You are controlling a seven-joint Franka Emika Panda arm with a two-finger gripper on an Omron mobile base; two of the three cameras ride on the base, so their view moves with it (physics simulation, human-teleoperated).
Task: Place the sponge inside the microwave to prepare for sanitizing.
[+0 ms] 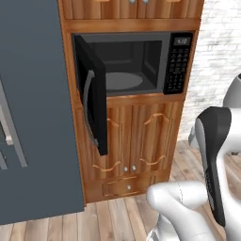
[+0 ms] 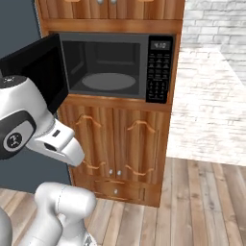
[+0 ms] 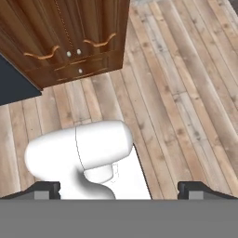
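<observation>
The black microwave (image 1: 132, 38) sits built into a wooden cabinet, and its door (image 1: 92, 94) is swung wide to the left. Inside, the grey cavity holds a bare round turntable (image 1: 123, 81). The keypad (image 1: 178, 63) is on its right side. The right base view has the same microwave (image 2: 110, 38) with the door (image 2: 38, 72) hanging open and the turntable (image 2: 108, 80) bare. The sponge is out of view. My gripper (image 3: 121, 189) is open, its fingertips (image 3: 46, 189) far apart, pointing down at the floor with nothing between them.
A tall grey fridge (image 1: 33, 117) stands left of the cabinet. Wooden cupboard doors (image 1: 136, 136) and a drawer (image 1: 127, 187) lie under the microwave. A white brick wall (image 2: 211, 72) is on the right. Wood floor (image 3: 186, 93) spreads below.
</observation>
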